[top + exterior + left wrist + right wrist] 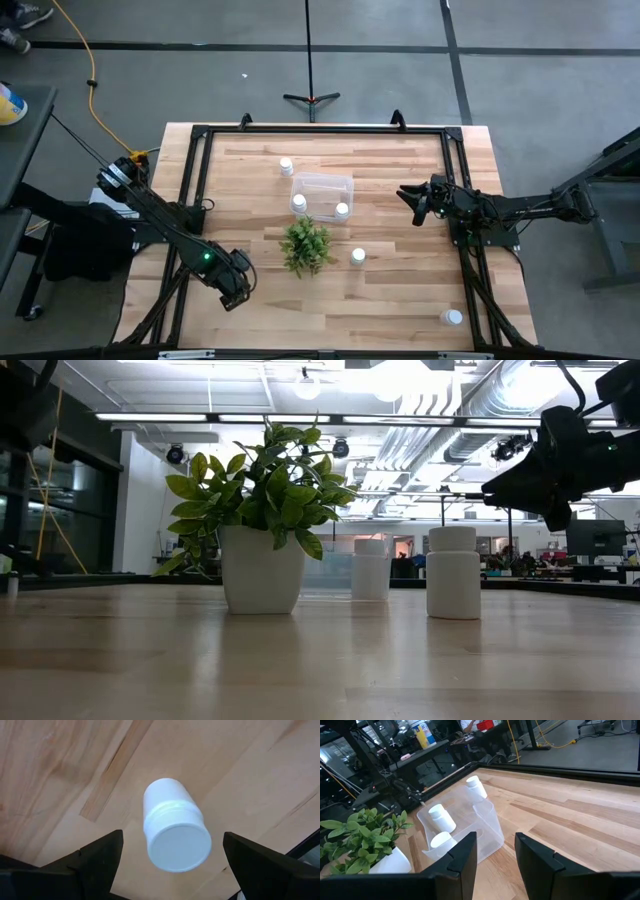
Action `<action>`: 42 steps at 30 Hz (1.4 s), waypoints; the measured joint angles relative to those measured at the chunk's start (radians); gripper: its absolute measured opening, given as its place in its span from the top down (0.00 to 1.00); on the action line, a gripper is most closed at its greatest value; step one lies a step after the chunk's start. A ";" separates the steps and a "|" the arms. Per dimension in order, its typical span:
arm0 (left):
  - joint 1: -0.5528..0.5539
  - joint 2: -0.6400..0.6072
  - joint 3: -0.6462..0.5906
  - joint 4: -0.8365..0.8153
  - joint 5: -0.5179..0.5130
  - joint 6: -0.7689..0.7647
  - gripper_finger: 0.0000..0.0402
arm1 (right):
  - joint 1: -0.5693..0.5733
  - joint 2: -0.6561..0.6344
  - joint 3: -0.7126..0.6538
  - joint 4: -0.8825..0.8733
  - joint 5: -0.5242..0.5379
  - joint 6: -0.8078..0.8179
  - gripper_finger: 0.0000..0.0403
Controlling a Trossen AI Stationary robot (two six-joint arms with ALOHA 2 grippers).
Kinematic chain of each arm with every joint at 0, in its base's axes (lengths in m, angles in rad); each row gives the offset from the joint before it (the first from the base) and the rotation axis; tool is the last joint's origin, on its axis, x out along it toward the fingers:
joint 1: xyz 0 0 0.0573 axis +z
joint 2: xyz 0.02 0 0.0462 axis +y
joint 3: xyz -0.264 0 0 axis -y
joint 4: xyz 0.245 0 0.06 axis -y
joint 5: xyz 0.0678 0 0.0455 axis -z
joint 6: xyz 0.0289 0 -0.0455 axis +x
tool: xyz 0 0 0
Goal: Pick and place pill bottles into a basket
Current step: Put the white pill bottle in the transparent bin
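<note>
Bottles (299, 203) number two inside the basket (322, 181), four remain out; left hand (234, 287) gapes around one (172, 832), right hand (416, 203) slightly parted, empty.

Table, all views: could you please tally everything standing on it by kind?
Pill bottles: 6
Basket: 1
Plant: 1
Total: 8

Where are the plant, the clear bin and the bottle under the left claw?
plant (306, 245), high view, leaves.
clear bin (322, 179), high view, far rim.
bottle (175, 832), left wrist view, cap edge.
</note>
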 joint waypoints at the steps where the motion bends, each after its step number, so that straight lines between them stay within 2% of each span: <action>1: 0.000 0.000 0.000 0.000 0.000 0.000 0.06 | 0.000 0.000 0.000 0.000 0.000 0.000 0.69; 26: 0.000 0.000 0.000 -0.003 -0.015 -0.049 0.06 | 0.000 0.000 0.000 0.000 0.000 0.000 0.69; 42: 0.000 -0.001 0.000 0.000 -0.016 -0.042 0.37 | 0.000 0.000 0.000 0.000 0.000 0.000 0.69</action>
